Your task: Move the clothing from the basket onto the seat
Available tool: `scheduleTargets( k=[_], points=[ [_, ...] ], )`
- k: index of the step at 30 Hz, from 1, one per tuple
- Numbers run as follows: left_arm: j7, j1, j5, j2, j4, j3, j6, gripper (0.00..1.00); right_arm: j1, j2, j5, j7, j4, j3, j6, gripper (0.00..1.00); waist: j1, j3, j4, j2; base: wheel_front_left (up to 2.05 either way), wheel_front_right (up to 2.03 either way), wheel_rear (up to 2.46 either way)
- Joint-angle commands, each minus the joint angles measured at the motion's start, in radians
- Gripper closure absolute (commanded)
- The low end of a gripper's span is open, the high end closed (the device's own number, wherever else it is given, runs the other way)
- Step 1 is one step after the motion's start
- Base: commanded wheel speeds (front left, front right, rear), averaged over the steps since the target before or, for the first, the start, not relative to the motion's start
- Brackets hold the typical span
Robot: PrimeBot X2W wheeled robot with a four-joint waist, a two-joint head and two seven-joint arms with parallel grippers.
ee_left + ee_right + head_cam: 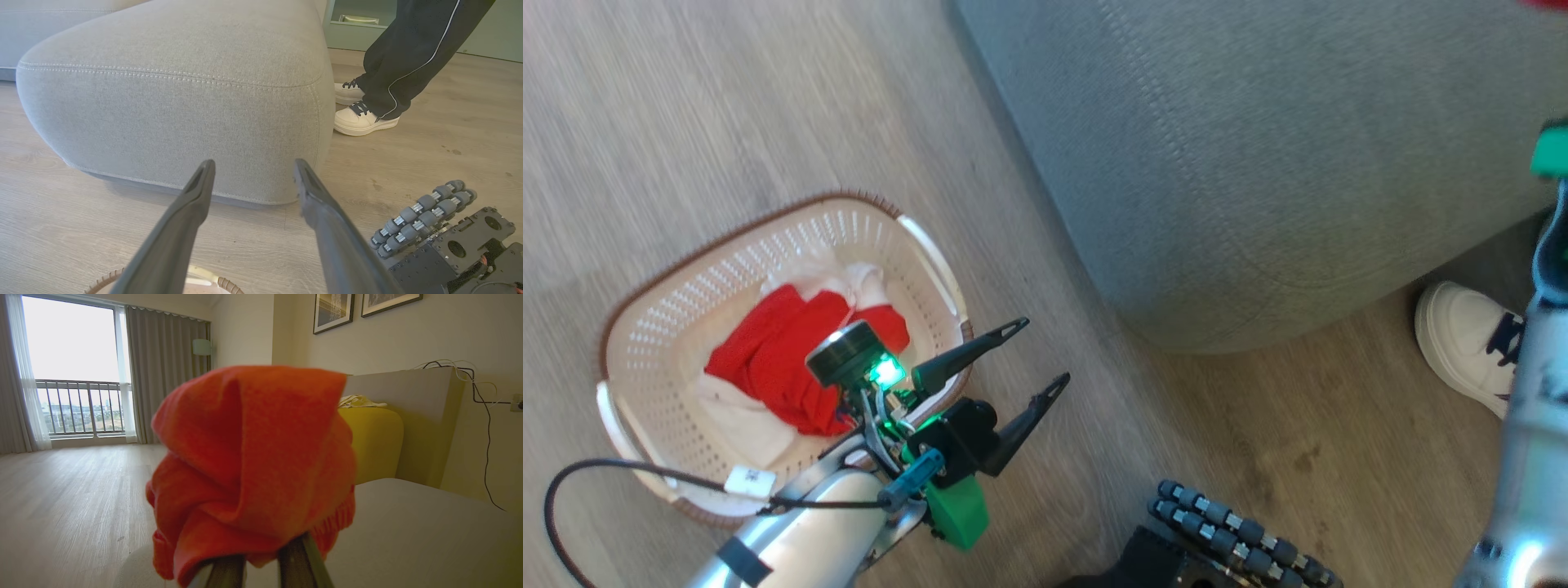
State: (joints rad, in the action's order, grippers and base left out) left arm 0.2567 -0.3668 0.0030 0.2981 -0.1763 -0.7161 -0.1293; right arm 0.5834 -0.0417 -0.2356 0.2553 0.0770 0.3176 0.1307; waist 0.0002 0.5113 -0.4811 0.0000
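**A:** So, why do we carry our right gripper this high?

**B:** Because it is clenched on the red garment. We judge the cloth has to clear the edge of the seat before we can lay it down. From the right wrist, the pale cushion spreads from 3 to 5 o'clock beneath the bundle.

**A:** And where does the garment sit against the jaws?

**B:** It is pinched low between them, at 6 o'clock. The rest bunches up over the fingers toward 12 and hides their tips. As far as we can see, none of it touches the seat.

**A:** What of our left gripper?

**B:** Its jaws stand wide apart and hold nothing. In the head view it hangs at the rim of the basket, on that basket's 4 o'clock side, with its fingers pointing toward 2 o'clock, at the seat. We reckon it is parked there to be near what is left.

**A:** Which is?

**B:** The other garment, red with white parts, crumpled on the basket's bottom at 8 o'clock of the head view. It lies toward 9 o'clock from the open jaws, not between them.

**A:** So we would have to swing round to reach it?

**B:** We think so. The basket stands on the floor near the seat's rounded corner. A person's shoe rests at 3 o'clock, so we should mind that side.
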Motion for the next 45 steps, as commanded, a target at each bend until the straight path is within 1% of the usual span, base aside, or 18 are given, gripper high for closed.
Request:
scheduleTargets(
  k=[1,3,4,7,11,14,15,18,22,27,31,35,40,45],
  points=[
    [0.005,-0.033,0.013,0.017,0.042,0.009,-0.001,0.0,0.065,-0.037,0.002,0.006,0.006,-0.011,0.0,1.0,-0.0002,0.056,0.026,0.0,0.0,0.0,0.0],
    [0.005,-0.047,0.011,0.029,0.047,-0.001,-0.001,0.0,0.127,-0.057,0.0,0.006,0.06,-0.011,0.0,1.0,-0.0002,0.08,0.036,0.0,0.0,0.0,0.0],
    [0.005,-0.06,0.008,0.037,0.05,-0.007,-0.001,0.0,0.182,-0.075,0.006,0.006,0.12,-0.011,0.0,1.0,-0.0002,0.1,0.048,0.0,0.0,0.0,0.0],
    [0.005,-0.077,0.006,0.042,0.054,-0.015,-0.001,0.0,0.256,-0.105,0.008,0.006,0.219,-0.003,0.0,1.0,-0.0002,0.123,0.069,0.0,0.0,0.0,0.0],
    [0.005,-0.094,0.008,0.046,0.056,-0.03,-0.001,0.0,0.343,-0.151,0.002,0.006,0.381,0.017,0.0,1.0,-0.0002,0.147,0.095,0.0,0.0,0.0,0.0],
    [0.005,-0.104,0.011,0.047,0.057,-0.04,0.002,0.0,0.399,-0.183,0.001,0.006,0.495,0.03,0.0,1.0,-0.0002,0.16,0.115,0.0,0.0,0.0,0.0],
    [0.005,-0.104,0.011,0.047,0.057,-0.04,0.002,0.0,0.399,-0.183,0.001,0.006,0.495,0.03,0.0,1.0,-0.0002,0.16,0.115,0.0,0.0,0.0,0.0],
    [0.005,-0.111,0.009,0.044,0.057,-0.048,0.006,0.0,0.439,-0.211,0.0,0.006,0.598,0.058,0.0,1.0,-0.0002,0.169,0.134,0.0,0.0,0.0,0.0],
    [0.005,-0.119,0.007,0.042,0.059,-0.058,0.013,0.0,0.484,-0.254,0.016,0.006,0.716,0.07,0.0,1.0,-0.0002,0.181,0.156,0.0,0.0,0.0,0.0],
    [0.005,-0.127,0.008,0.049,0.059,-0.064,0.021,0.0,0.536,-0.281,0.029,0.006,0.792,0.112,0.0,1.0,-0.0002,0.202,0.172,0.0,0.0,0.0,0.0],
    [0.005,-0.136,0.009,0.054,0.061,-0.072,0.027,0.0,0.563,-0.289,0.06,0.006,0.845,0.122,0.0,1.0,-0.0002,0.22,0.184,0.0,0.0,0.0,0.0],
    [0.005,-0.144,0.007,0.057,0.059,-0.077,0.034,0.0,0.579,-0.283,0.064,0.006,0.904,0.124,0.0,1.0,-0.0002,0.232,0.193,0.0,0.0,0.0,0.0],
    [0.005,-0.156,0.0,0.056,0.059,-0.077,0.042,0.0,0.582,-0.282,0.076,0.006,0.99,0.102,0.0,1.0,-0.0002,0.239,0.202,0.0,0.0,0.0,0.0],
    [0.005,-0.167,-0.005,0.052,0.057,-0.079,0.046,0.0,0.581,-0.289,0.075,0.006,1.027,0.087,0.0,1.0,-0.0002,0.238,0.205,0.0,0.0,0.0,0.0]
  ],
)
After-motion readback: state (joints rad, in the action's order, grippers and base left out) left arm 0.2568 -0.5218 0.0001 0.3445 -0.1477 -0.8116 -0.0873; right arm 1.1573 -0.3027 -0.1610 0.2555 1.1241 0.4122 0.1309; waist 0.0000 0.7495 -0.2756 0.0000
